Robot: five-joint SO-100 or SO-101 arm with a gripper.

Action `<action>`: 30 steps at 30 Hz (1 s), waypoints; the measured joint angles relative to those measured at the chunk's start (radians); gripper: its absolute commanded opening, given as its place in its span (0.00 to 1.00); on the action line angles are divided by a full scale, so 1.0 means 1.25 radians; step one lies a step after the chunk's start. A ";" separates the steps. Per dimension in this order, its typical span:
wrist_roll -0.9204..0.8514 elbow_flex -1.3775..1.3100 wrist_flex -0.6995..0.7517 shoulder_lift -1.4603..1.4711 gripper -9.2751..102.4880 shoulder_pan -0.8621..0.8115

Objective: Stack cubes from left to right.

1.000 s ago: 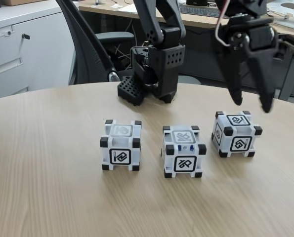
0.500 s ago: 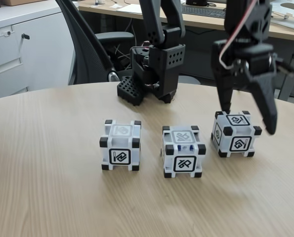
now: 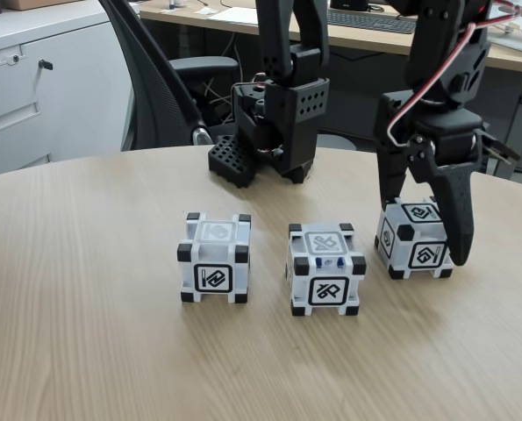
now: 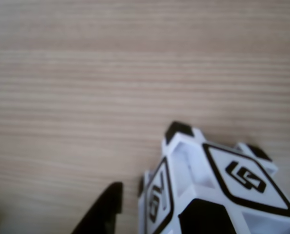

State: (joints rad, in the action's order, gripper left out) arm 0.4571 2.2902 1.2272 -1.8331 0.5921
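A light wood-grain round table carries three white plastic cubes with black corners in a row, plus a black perforated base block behind them

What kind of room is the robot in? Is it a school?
Probably an office. Behind the round wooden table stands a black office chair, a desk with a keyboard and a grey cabinet.

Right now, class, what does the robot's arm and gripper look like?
The arm is matte black plastic with boxy joint housings. A red and white cable loops down its side. The gripper has two long, tapering black fingers. Its base block is black and perforated with round holes.
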 measured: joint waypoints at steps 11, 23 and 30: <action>0.001 -0.027 -0.002 0.020 0.12 0.005; -0.028 -0.027 -0.001 0.007 0.08 0.005; -0.052 -0.007 0.011 -0.107 0.08 -0.009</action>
State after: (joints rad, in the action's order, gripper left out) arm 0.3927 2.2810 1.2410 -1.9666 0.5814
